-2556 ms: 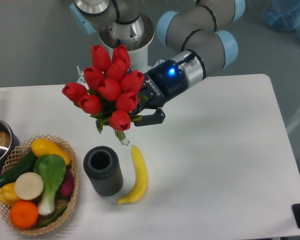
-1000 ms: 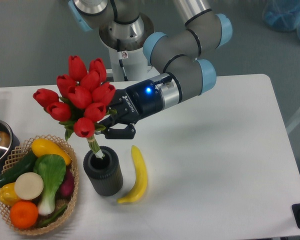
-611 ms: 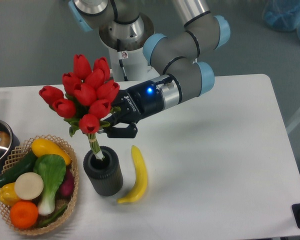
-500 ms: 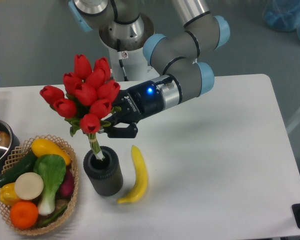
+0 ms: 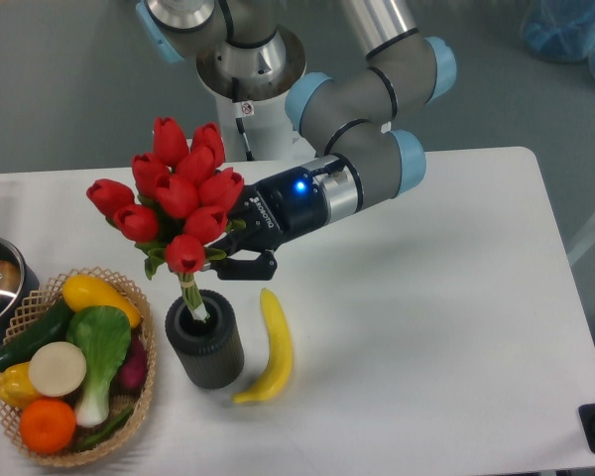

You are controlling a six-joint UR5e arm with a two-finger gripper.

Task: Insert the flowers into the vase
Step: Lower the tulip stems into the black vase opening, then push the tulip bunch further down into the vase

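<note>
We are gripping the flowers [image 5: 174,203] in the clenched tool [image 5: 233,253], stem tips entering the vase [image 5: 205,338], so we are aiming to lower straight and centered.

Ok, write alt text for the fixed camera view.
A robot gripper holds red flowers with their stem tips inside a dark grey vase on a white table. A banana lies right of the vase, a produce basket left.

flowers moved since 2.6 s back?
Yes. The flowers, gripped by the gripper, have moved left and down: the stem tips were beside the banana top, and are now inside the vase mouth.
</note>
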